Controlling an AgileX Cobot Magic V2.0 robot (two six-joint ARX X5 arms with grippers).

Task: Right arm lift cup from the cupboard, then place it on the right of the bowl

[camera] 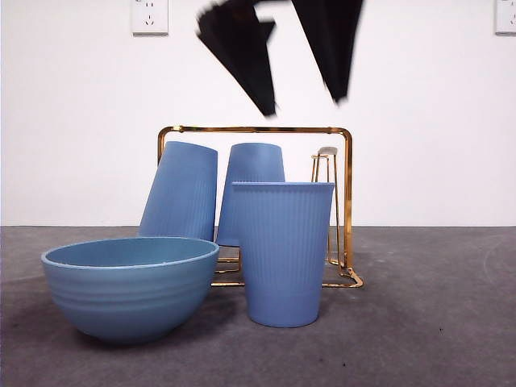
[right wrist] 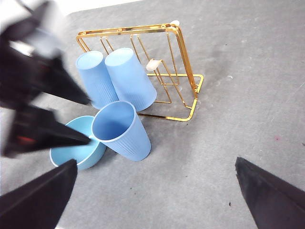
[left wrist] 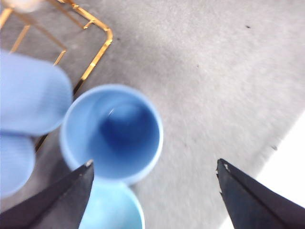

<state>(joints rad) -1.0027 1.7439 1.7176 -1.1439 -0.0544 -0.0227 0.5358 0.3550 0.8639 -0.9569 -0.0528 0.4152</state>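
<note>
Table (camera: pixel 435 322): grey mat, well below both pincers.

Cupboard (camera: pixel 348 185): gold wire frame, below and behind the left pincer (camera: pixel 304 106). It carries 2 inverted tumblers (camera: pixel 181 189), leaning. 1 peg (camera: pixel 326 151) with a pale tip stands bare.

Bowl (camera: pixel 129 286): below the left pincer, off to one side of the line down from its tips. A slice of its pale inside shows by 1 jaw in the left wrist view.

Cup (camera: pixel 282 254): upright on the table, mouth up, off the cupboard, directly beneath the left pincer, which looks straight down into it. It sits just beside the bowl, on its right in the front view. Cannot tell if the 2 touch.

Left pincer: jaws apart, gripping nothing, blurred, well above the cup rim.

Right pincer (right wrist: pixel 156 163): jaws wide apart, empty, high and well clear of the cup. The task names this arm, yet the pincer over the cup matches the left wrist view.

Judgement: placement looks done.

Risks:
1. A jaw tip dipping or swinging low would catch the rim and tip the tall cup.
2. A tipped cup would strike the bowl or cupboard, both close.
3. A nudged cupboard could shed its leaning tumblers.
</note>
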